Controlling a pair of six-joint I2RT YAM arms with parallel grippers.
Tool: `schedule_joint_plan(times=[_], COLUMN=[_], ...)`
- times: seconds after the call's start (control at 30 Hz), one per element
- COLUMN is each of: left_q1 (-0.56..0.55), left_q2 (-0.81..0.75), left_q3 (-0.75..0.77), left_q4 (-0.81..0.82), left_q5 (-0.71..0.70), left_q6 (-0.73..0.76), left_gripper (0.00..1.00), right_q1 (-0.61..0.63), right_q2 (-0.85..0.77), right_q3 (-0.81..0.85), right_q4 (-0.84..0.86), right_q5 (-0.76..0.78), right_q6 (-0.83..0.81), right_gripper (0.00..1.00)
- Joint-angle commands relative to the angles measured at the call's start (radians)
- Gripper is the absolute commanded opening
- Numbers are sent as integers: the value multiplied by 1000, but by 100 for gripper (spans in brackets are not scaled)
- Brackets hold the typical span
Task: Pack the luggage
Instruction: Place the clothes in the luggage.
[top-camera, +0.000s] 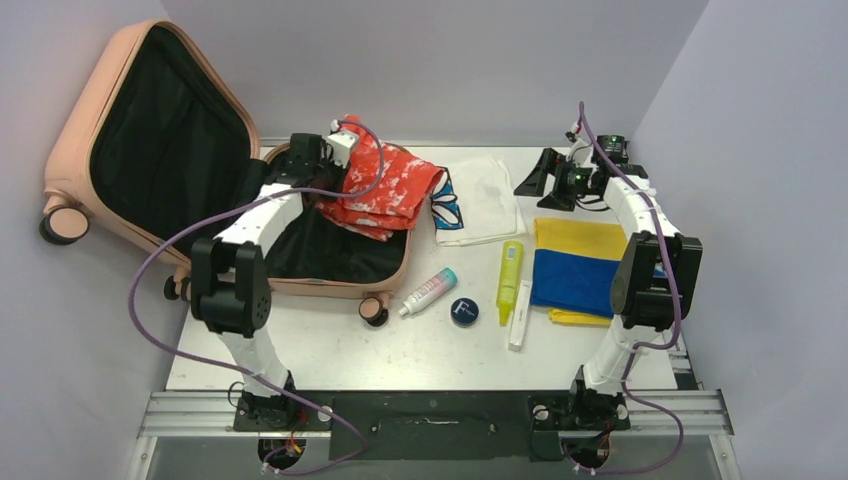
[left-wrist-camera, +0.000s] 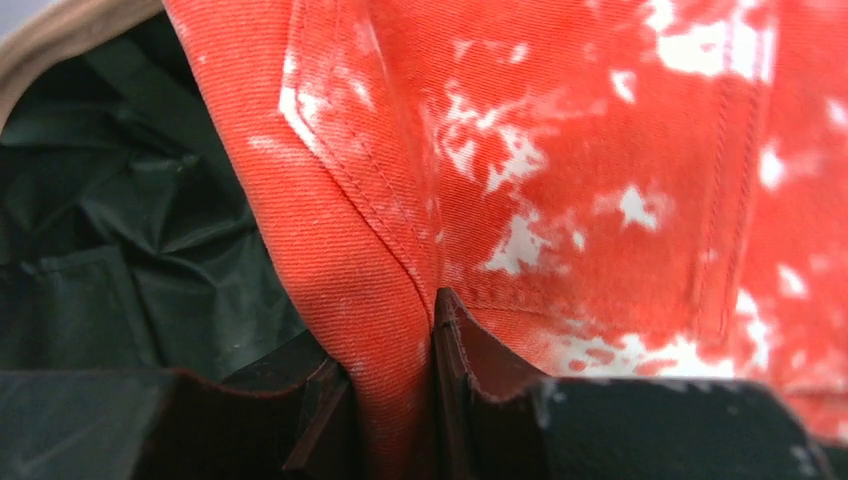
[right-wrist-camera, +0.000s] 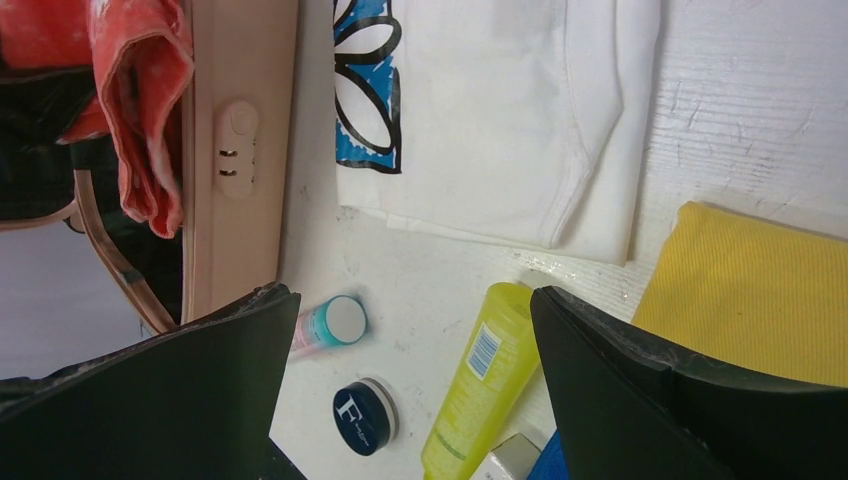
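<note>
One luggage (top-camera: 68, 160), one red garment (top-camera: 385, 190)

The white-and-black left arm (top-camera: 262, 205) rises from its base at the near edge, folds at a black elbow joint (top-camera: 232, 285) and reaches forward and to the right. The black two-finger left gripper (left-wrist-camera: 388, 375) is nearly closed, its fingers (left-wrist-camera: 480, 365) pinching a fold of red-and-white mottled fabric (left-wrist-camera: 560, 200).

The white-and-black right arm (top-camera: 640, 215) climbs from its own base, bends at its black elbow (top-camera: 652, 272) and extends forward and slightly left. The black right gripper (right-wrist-camera: 412, 295) points left and partly down with its fingers (right-wrist-camera: 640, 400) spread wide, holding nothing and touching nothing.
</note>
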Motion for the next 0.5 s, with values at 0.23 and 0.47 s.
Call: schedule_joint_plan(times=[0.23, 0.47], left_q1=[69, 88], left_q2=[211, 215], left_q3=[122, 135], left_q4=[-26, -124], left_q5=[-393, -462], left_q6=[96, 69], left_gripper=[0, 0], right_q1=[-3, -2], right_q2=[-116, -124], right_q3=[3, 3], right_q4=[9, 14], right_q5=[12, 7], right_q6=[-21, -13], right_gripper=[90, 90])
